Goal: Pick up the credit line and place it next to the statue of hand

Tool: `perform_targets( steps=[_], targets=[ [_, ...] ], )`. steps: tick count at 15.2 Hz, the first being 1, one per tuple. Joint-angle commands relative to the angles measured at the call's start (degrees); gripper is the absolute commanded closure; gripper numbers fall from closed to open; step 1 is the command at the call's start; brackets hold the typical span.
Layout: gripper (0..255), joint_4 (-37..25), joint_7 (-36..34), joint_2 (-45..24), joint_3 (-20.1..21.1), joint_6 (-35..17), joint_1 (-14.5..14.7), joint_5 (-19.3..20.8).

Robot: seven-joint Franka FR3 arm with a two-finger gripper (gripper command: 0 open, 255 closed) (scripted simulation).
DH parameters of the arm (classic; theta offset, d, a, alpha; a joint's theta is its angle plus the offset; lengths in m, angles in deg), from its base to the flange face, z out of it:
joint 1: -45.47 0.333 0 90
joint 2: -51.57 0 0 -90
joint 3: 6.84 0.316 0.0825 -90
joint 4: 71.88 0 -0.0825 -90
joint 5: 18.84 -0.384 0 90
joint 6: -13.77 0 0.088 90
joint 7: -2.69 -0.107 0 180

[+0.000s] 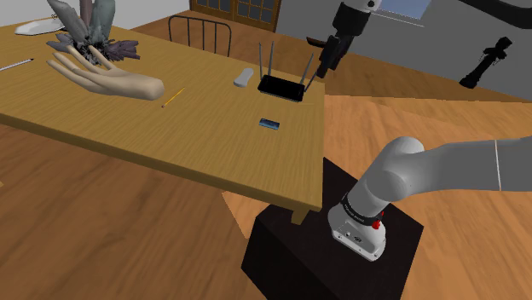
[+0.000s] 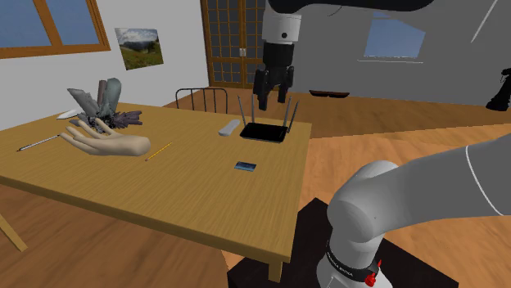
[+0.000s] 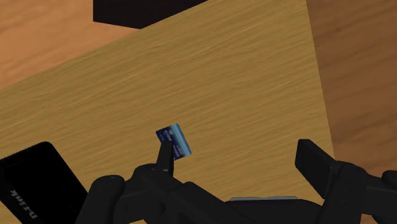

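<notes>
wrist view: blue card (image 3: 174, 140) flat on table (image 3: 242, 76), well below gripper (image 3: 238, 156)

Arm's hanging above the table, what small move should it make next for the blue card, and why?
Probably slide the open gripper sideways, toward the black router, until the blue card sits midway between its fingers. It hangs high near the router, and the wrist view shows the card beside one finger.

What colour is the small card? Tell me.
The card is blue, clearest in the wrist view.
</notes>
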Motion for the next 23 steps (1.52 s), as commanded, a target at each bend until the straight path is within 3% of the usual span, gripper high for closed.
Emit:
perform_targets(
  steps=[1,9,16,20,23],
  targets=[
    [0,0.0,0.0,0.0,0.0,0.0,0.0,0.0],
    [0,19.1,10.6,4.2,-6.2,-23.7,1.6,0.5],
    [0,29.6,22.0,-1.7,-13.8,-47.3,4.8,-0.7],
    [0,32.2,30.8,-9.5,-20.5,-61.7,10.1,-3.9],
    [0,32.1,39.9,-16.6,-28.6,-72.1,18.3,-9.3]
  ],
)
